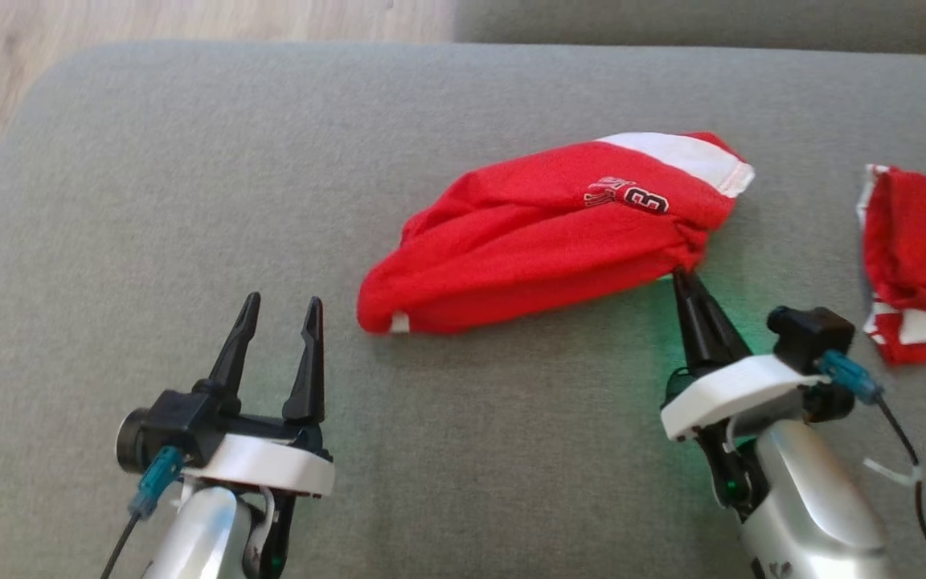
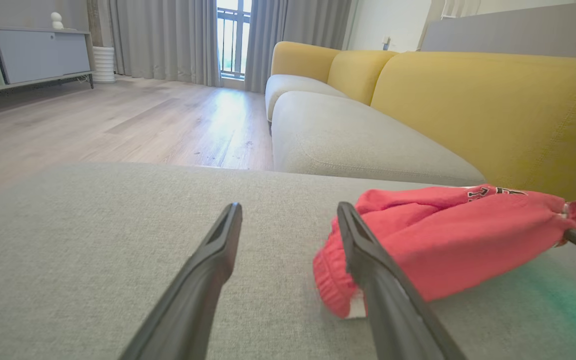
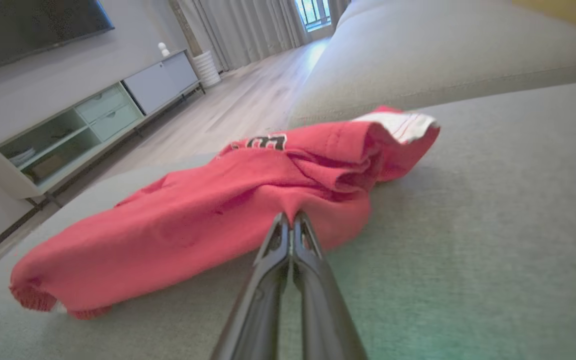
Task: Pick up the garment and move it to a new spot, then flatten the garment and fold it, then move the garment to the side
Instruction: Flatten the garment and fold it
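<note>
Open left fingers [image 1: 311,326], crumpled red jersey garment with white trim [image 1: 543,233], closed right fingers [image 1: 683,281].
The left fingers stand wide apart and hold nothing. They sit low over the grey fabric sofa cushion [image 1: 190,201], near the garment's cuffed left end. The garment lies bunched at the cushion's middle, with a black number patch on top. The right fingers are pressed together on a fold at its near right edge. Another red-and-white cloth [image 1: 921,241] lies apart at the far right.
</note>
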Available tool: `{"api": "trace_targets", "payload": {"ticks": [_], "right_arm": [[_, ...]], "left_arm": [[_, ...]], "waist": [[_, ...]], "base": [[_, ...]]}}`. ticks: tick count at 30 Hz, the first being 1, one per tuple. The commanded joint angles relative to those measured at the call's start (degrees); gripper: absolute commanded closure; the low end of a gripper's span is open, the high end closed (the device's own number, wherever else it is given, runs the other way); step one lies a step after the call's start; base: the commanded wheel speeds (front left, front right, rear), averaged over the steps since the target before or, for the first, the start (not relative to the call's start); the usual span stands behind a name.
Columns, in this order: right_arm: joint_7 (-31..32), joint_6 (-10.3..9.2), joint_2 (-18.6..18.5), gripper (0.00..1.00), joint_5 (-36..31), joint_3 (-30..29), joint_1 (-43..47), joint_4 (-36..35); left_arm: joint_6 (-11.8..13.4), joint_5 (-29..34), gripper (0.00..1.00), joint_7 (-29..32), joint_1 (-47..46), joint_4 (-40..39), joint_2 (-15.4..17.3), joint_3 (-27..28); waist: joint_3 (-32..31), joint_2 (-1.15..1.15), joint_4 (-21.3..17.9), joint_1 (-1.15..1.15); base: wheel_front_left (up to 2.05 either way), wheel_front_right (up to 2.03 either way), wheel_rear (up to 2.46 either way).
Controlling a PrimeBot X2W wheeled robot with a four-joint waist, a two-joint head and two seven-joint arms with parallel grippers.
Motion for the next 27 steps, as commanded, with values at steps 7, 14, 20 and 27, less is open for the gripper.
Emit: {"api": "trace_targets", "payload": {"ticks": [7, 14, 20, 27], "right_arm": [[-0.2, 0.39, 0.1, 1.0, -4.2, -3.0, 4.9, -9.3], [4.7, 0.39, 0.1, 1.0, -8.1, -7.1, 9.4, -19.3], [10.8, 0.39, 0.1, 1.0, -11.9, -8.0, 7.8, -25.4], [22.3, 0.39, 0.1, 1.0, -16.2, -9.9, 1.0, -19.9]], "left_arm": [[-0.7, 1.3, 0.0, -0.5, 0.4, -1.6, -0.1, 3.0], [-1.1, 2.0, 0.0, -0.5, 0.8, -1.7, -0.6, 3.2], [-1.8, 2.4, 0.0, -0.5, 0.2, -1.2, -1.2, 2.4], [-2.6, 2.6, 0.0, -0.5, -0.6, 0.9, -1.4, 0.3]], "waist": [[-2.7, 0.0, -3.2, 0.0], [-3.1, 0.0, -3.7, 0.0], [-1.6, 0.0, -1.6, 0.0], [-0.6, 0.0, 1.6, 0.0]], "base": [[0.0, 0.0, 0.0], [0.0, 0.0, 0.0], [0.0, 0.0, 0.0], [0.0, 0.0, 0.0]]}}
